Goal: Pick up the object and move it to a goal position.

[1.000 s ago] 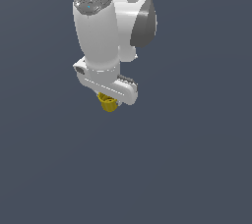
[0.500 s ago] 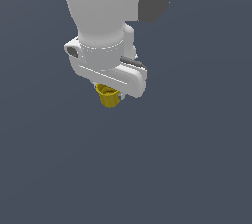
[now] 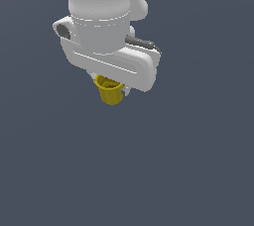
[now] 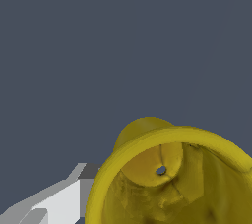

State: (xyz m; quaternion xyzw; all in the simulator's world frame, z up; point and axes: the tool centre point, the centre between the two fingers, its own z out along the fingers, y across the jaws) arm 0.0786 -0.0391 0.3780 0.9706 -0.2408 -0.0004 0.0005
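Change: since the earlier exterior views the arm fills more of the picture, its upper body now cut off at twelve o'clock; the cup stays beneath the hand.
Arm (image 3: 104,7): white, large, occupying the exterior view from twelve o'clock down to centre.
Gripper (image 3: 113,85): white hand body slanting toward four o'clock; fingers mostly hidden behind it and the cup, clamped on the cup.
Finger (image 4: 54,203): one white and grey finger shows in the wrist view, touching the cup's rim.
Cup (image 3: 110,90): mustard-yellow, tapered, rimmed mouth up against the hand, base toward six o'clock, clear of any surface.
Cup interior (image 4: 162,169): small dark hole in the base.
Background: plain dark grey-blue.
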